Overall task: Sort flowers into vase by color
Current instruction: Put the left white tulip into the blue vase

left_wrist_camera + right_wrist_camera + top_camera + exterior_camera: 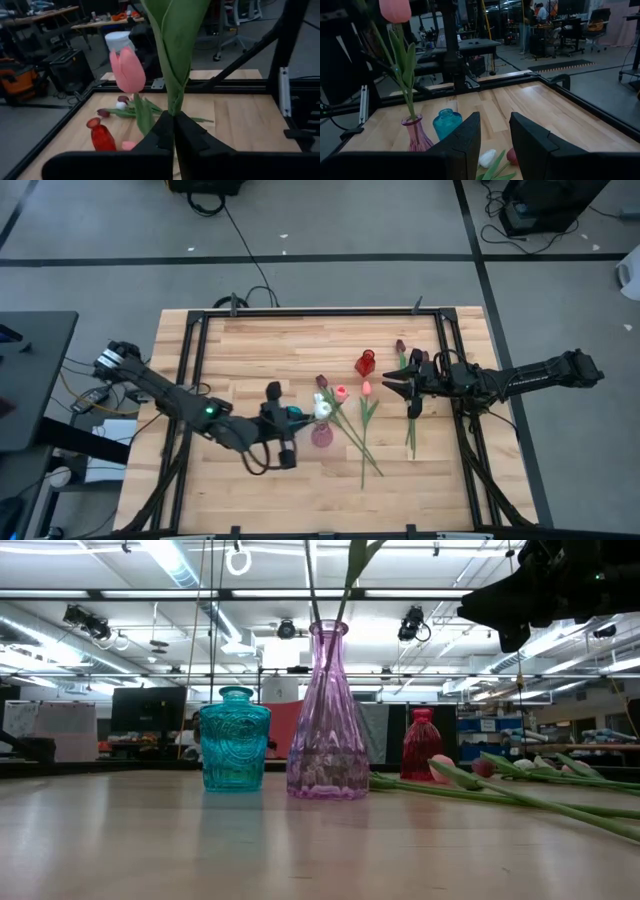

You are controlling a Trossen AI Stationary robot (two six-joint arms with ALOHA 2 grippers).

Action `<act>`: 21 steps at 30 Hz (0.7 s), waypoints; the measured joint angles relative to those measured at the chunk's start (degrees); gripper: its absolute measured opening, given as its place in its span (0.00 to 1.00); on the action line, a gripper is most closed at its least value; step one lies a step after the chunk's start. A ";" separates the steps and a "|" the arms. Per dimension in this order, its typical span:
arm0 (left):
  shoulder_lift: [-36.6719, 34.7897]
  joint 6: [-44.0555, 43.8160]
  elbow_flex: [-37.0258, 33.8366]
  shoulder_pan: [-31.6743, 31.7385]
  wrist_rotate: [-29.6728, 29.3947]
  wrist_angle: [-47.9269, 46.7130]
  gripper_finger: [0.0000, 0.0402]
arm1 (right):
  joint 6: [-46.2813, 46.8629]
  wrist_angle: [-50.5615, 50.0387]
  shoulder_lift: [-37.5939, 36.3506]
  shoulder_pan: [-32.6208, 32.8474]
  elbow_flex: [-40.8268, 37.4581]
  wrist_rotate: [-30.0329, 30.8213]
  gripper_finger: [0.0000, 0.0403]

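My left gripper (300, 417) (174, 116) is beside the pink glass vase (322, 436) (328, 715), shut on a green tulip stem. That flower's head lies outside the left wrist view. A pink tulip (127, 70) (395, 10) stands in the pink vase with its stem through the mouth. My right gripper (392, 388) (495, 120) is open, above the tulips lying flat on the table (366, 420). A white head (487, 157) and a dark red head (511, 156) lie under it. A teal vase (235, 750) and a red vase (365, 363) stand nearby. My left gripper pinches the green stem and its wrapped leaf (173, 102) between its two fingertips. The fingers come in roughly level from the table's left, across the stem. The stem stands upright, with leaves rising above the fingers. Where its lower end goes is hidden by the fingers.
Several tulips lie flat across the table's middle and right (520, 795), stems pointing to the near edge. One dark red head (400, 345) lies by the black frame rail (445, 340). Bare wood shows on the table's left half (230, 360).
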 joint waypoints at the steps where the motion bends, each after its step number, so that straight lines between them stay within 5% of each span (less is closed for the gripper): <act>1: -1.14 -0.02 0.00 -0.32 -0.03 -1.26 0.02 | 0.00 0.00 -0.02 0.00 0.00 0.00 0.29; 10: -12.35 -1.45 -1.59 -2.70 -1.88 -12.30 0.02 | -0.56 -0.04 0.52 0.00 0.00 0.00 0.29; 21: -17.76 -1.88 -16.08 0.35 -2.64 1.68 0.02 | -1.61 0.01 2.06 -1.14 0.00 1.73 0.29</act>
